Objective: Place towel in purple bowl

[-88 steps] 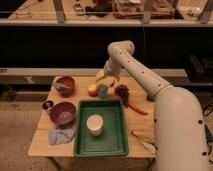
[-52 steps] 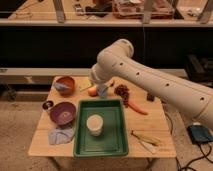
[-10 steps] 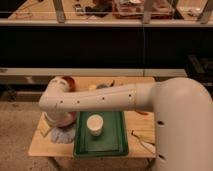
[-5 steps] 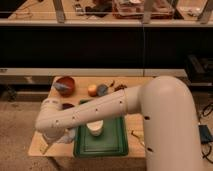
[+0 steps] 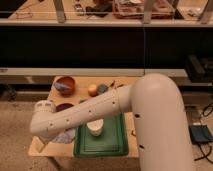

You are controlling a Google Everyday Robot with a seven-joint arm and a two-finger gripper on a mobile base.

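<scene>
End effector (image 5: 45, 142) low at the front left corner of the tabletop (image 5: 79, 83), almost fully covered by the thick white arm (image 5: 85, 116). Impossible to tell whether apart, together or clamped on something. Only a small pale end piece visible there, just inside the front left edge, pointing downward.

Arm stretched from the right side of the view, across the tabletop in a diagonal line, down to a rounded joint near the left edge. Covering the middle of the tabletop and the back part of the green tray (image 5: 107, 145).

Towel (image 5: 66, 135) as a pale bluish crumpled heap near the front left corner, lying on the tabletop between the end effector and the left rim of the green tray. Just beside the end effector; touching or not, cannot tell. Not inside the purple bowl (image 5: 64, 106). Purple bowl near the left edge, behind the towel, with only a dark part of its rim visible above the arm.

Inside the green tray, white cup (image 5: 95, 128) upright, in the back left part of the tray, top partly covered by the arm.

Along the back edge: brown bowl (image 5: 65, 85) at the back left corner with something bluish inside, then an orange round fruit (image 5: 92, 90), then a small dark grey object (image 5: 103, 88) just beside the fruit. Exact kind of that grey object not clear.
</scene>
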